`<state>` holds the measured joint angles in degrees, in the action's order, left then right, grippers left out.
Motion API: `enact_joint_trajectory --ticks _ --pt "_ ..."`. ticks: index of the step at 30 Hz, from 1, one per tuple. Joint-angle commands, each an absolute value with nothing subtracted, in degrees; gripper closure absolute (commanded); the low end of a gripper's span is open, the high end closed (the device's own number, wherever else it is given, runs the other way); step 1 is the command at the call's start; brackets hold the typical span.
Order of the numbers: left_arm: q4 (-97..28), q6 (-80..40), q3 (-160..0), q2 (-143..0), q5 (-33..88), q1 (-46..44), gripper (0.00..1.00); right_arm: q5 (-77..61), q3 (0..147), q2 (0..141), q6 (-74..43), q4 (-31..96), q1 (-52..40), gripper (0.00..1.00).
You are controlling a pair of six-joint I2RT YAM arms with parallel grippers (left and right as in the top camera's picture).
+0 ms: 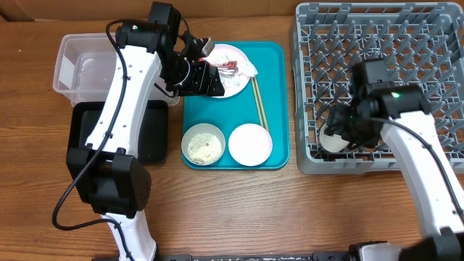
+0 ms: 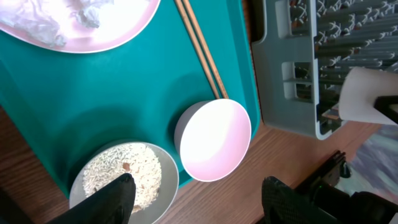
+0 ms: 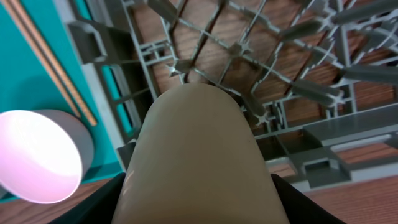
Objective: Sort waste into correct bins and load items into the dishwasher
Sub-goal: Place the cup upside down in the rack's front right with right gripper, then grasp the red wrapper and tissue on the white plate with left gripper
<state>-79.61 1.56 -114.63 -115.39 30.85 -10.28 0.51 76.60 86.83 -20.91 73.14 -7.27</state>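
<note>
The pink-white plate (image 1: 235, 54) sits at the back of the teal tray and carries the white napkin (image 1: 248, 67) and the red-and-silver wrapper (image 1: 226, 67). My left gripper (image 1: 210, 78) hovers over the plate's left edge, open and empty (image 2: 199, 202). The chopsticks (image 1: 259, 101) lie beside the plate. A bowl of rice (image 1: 203, 143) and an empty white bowl (image 1: 250, 143) stand at the tray's front. My right gripper (image 1: 341, 130) is shut on the small white cup (image 3: 199, 155), holding it in the front-left corner of the grey dish rack (image 1: 377, 29).
The clear tub (image 1: 80, 65) stands at the back left. The black tray (image 1: 156, 134) lies in front of it, partly under my left arm. The teal tray (image 1: 279, 94) lies between the bins and the rack, close to the rack's left wall.
</note>
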Motion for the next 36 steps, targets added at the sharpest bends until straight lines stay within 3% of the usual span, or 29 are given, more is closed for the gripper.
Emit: enact_joint_trajectory --ticks 1,6,10,15,24,28,29,34,36 --pt "-79.4 1.1 -114.6 -114.7 29.4 -10.1 0.32 0.8 77.2 89.1 -21.4 72.9 -7.5 0.46" --pt "-78.9 1.1 -114.6 -114.7 29.4 -10.1 0.32 -0.1 77.2 90.7 -21.0 72.7 -7.7 0.45" --pt "-78.4 1.1 -114.6 -114.7 29.4 -10.1 0.32 -0.1 77.2 90.7 -21.0 72.7 -8.3 0.38" --pt "-78.0 1.1 -114.6 -114.7 29.4 -10.2 0.32 -0.3 77.2 90.7 -21.0 72.8 -8.8 0.21" --pt "-77.1 1.1 -114.6 -114.7 28.2 -10.2 0.33 -1.4 77.3 90.7 -20.7 72.1 -8.8 0.17" --pt "-74.5 -0.3 -115.5 -114.6 27.5 -10.8 0.38 -3.0 80.3 90.7 -20.3 72.8 -8.6 0.04" --pt "-74.1 -0.7 -116.1 -114.6 26.9 -11.2 0.37 -3.8 81.8 90.7 -19.6 73.6 -8.4 0.00" --pt "-71.4 -2.6 -120.7 -114.6 13.7 -14.8 0.25 -4.4 92.4 90.7 -17.7 79.0 -7.2 0.00" --pt "-69.1 -0.2 -121.3 -114.6 8.8 -16.6 0.13 -4.4 95.6 90.7 -16.6 80.7 -7.0 0.00"
